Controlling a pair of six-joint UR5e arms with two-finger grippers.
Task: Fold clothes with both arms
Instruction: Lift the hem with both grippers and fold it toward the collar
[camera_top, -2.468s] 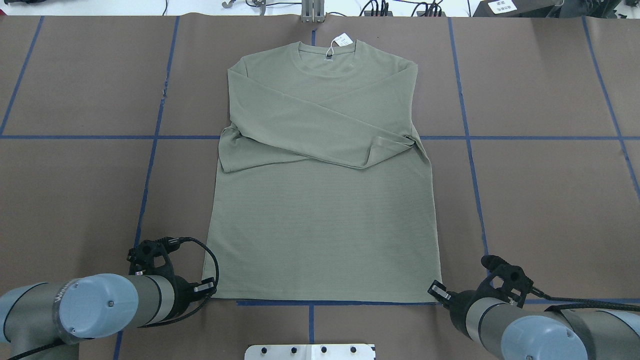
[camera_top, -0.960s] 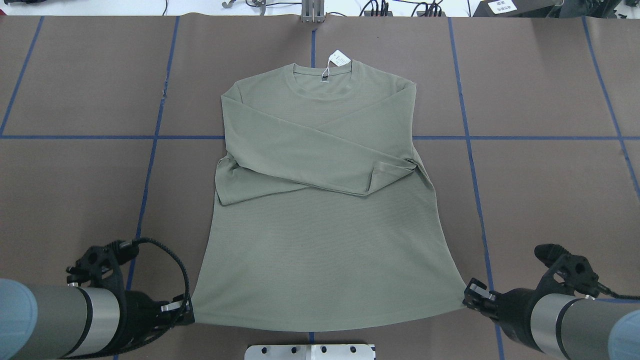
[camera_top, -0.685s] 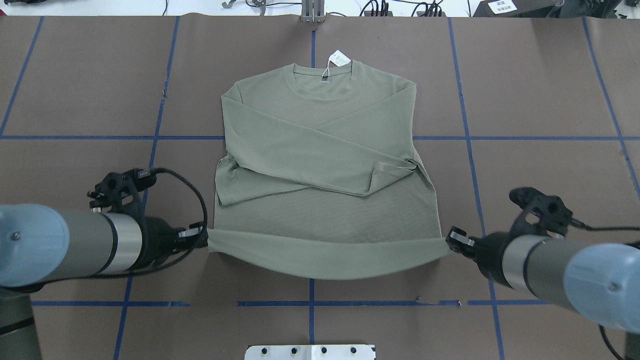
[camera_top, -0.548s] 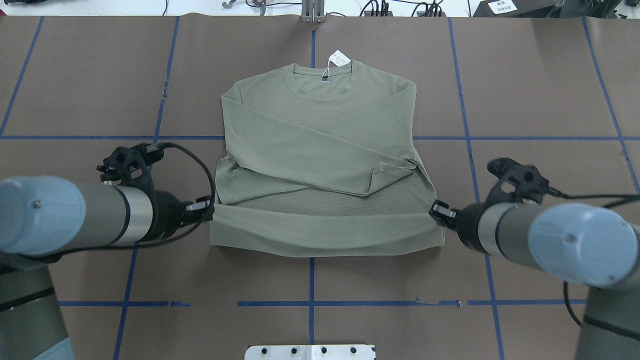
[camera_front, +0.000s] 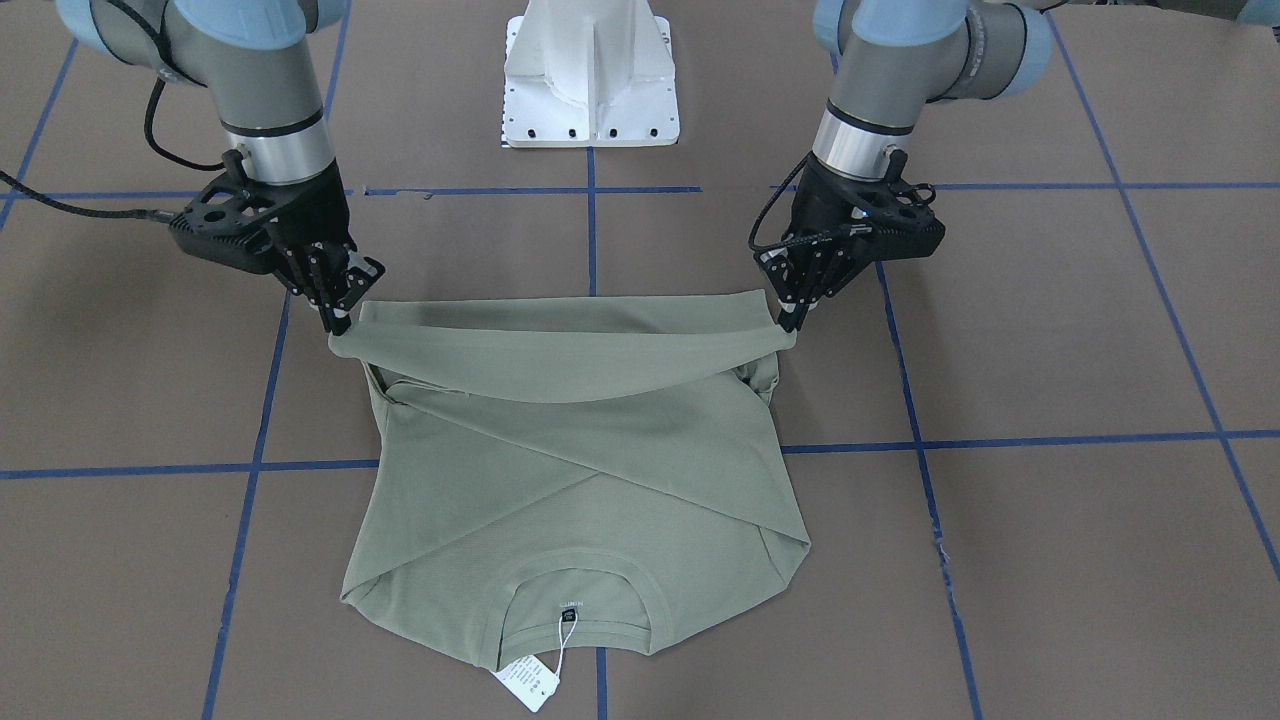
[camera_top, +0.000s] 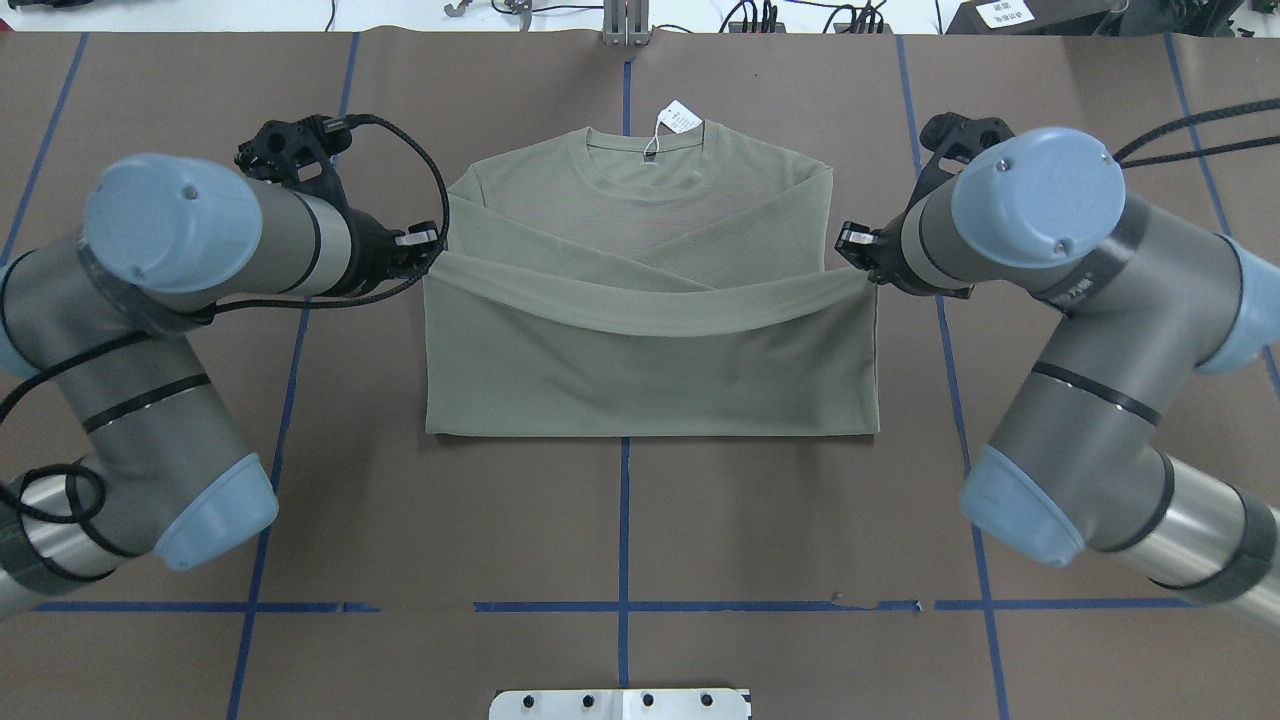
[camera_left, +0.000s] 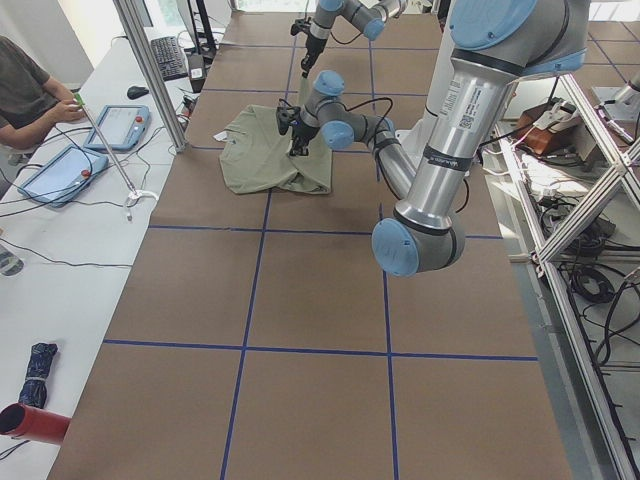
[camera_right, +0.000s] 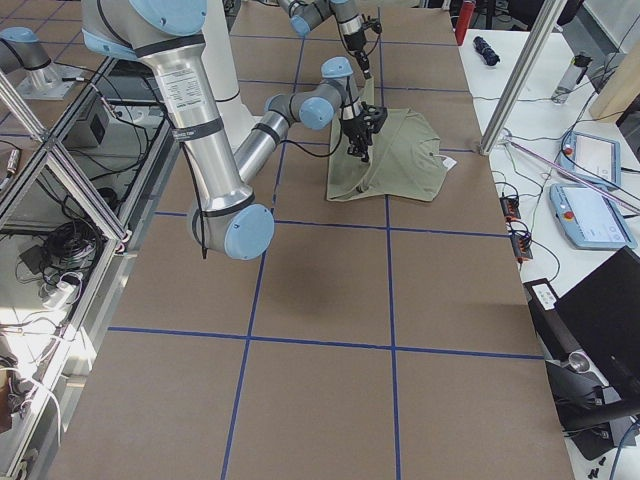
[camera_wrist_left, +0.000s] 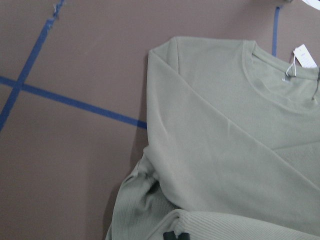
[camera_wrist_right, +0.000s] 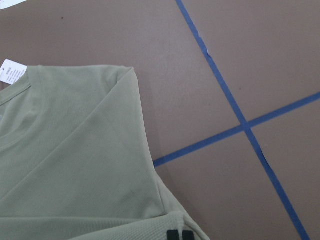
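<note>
The sage-green shirt (camera_top: 650, 370) lies flat on the brown table, neck at the far side, sleeves folded across the chest. Its white hang tag (camera_top: 682, 117) rests by the collar. My left gripper (camera_top: 432, 250) is shut on the hem's left corner. My right gripper (camera_top: 850, 245) is shut on the hem's right corner. Both hold the hem above the chest, and it sags between them over the doubled lower body. In the front-facing view the left gripper (camera_front: 790, 322) is on the right and the right gripper (camera_front: 335, 325) on the left. Both wrist views show the hem by a black fingertip (camera_wrist_left: 175, 236).
The white base block (camera_front: 590, 75) stands at the robot's side of the table. Blue tape lines (camera_top: 300, 330) cross the brown cover. A seated operator (camera_left: 25, 95) and tablets (camera_left: 60, 170) are at a side table beyond the far edge.
Both grippers took hold of the hem corners near the robot, lifted them and carried them away from it toward the collar. The lower body now lies doubled over.
</note>
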